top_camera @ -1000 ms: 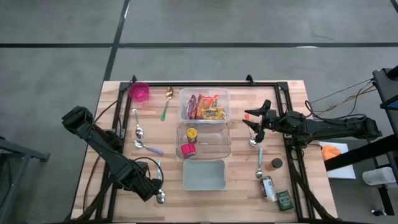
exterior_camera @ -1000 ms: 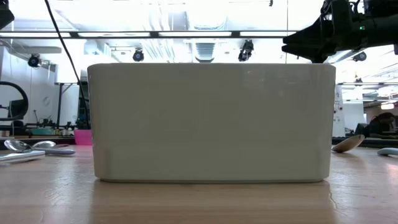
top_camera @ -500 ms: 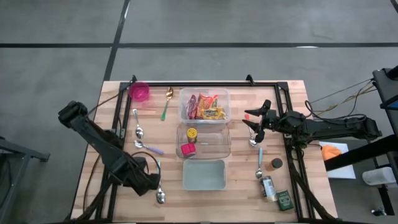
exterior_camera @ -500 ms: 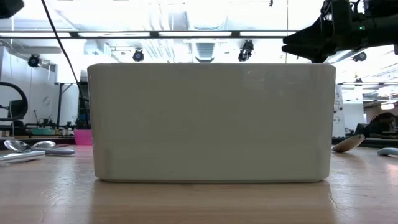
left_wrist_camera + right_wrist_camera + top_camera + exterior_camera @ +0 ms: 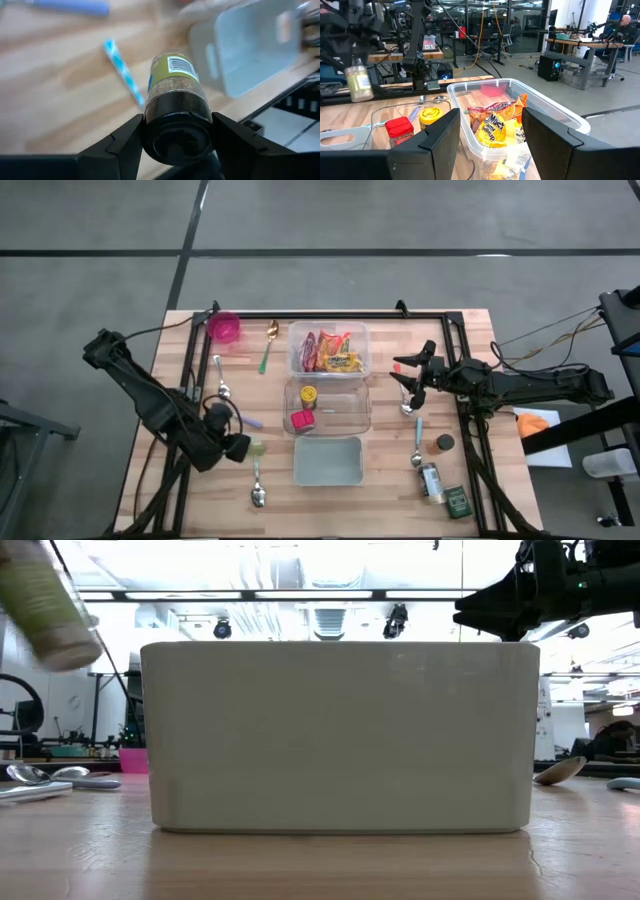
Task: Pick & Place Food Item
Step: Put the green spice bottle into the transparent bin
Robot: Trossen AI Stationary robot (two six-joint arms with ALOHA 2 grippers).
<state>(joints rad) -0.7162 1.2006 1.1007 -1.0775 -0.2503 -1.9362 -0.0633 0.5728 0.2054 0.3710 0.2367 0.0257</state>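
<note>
held item: a clear spice jar with a black cap and green-and-white label (image 5: 176, 105), filled with greenish-brown flakes, lifted off the table.
left gripper: the left gripper (image 5: 237, 444) is clamped on the jar's black cap; the fingers (image 5: 122, 141) press its two sides, and the jar body juts out toward the pale grey rectangular bin (image 5: 327, 460).
jar position: in the air just beside the bin's left side, above the wooden table (image 5: 150, 410); in the low view it shows tilted, higher than the bin's rim and clear of it.
right gripper: the right gripper (image 5: 404, 379) waits well away on the bin's far right side, beside the two clear plastic tubs; its fingers stand partly apart with nothing between them.
other contents: the clear tub (image 5: 329, 349) farther from the bin holds colourful snack packets; the nearer clear tub (image 5: 352, 418) holds a yellow-lidded jar (image 5: 309, 394) and a red-lidded jar (image 5: 301, 421).
clutter: a metal spoon with a blue patterned handle (image 5: 257, 483) lies on the table left of the bin.
done so far: the pick looks complete, jar gripped and raised.
left to do: the nearer clear tub seems the likely target, though i cannot be sure; the jar would have to be carried over its rim, lowered in and released. the bin looks empty from above.
</note>
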